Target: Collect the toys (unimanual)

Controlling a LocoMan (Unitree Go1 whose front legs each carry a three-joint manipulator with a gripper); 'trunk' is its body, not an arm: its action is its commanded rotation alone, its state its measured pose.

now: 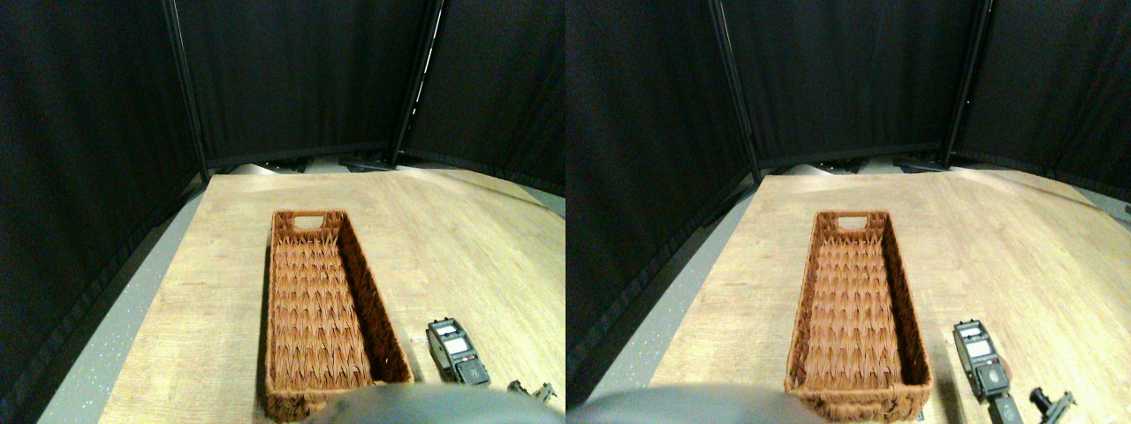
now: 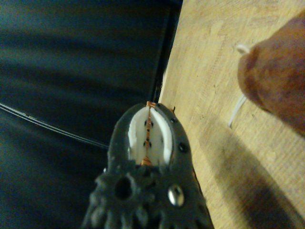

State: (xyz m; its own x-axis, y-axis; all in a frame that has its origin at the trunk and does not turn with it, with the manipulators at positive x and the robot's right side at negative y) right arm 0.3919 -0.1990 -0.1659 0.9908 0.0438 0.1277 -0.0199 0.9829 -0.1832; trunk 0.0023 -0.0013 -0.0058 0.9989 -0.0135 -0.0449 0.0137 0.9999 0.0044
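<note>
The tool point(image 1: 459, 352) lies just right of the empty wicker basket point(image 1: 318, 305) on the tabletop point(image 1: 459, 238); jaw opening indeterminable. A brown plush toy point(image 2: 279, 76), string loop point(image 2: 237, 109) trailing, lies beyond it: light, soft, best pinched mid-body.

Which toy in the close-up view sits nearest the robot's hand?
The brown toy, with its white string loop, on the wooden table.
</note>
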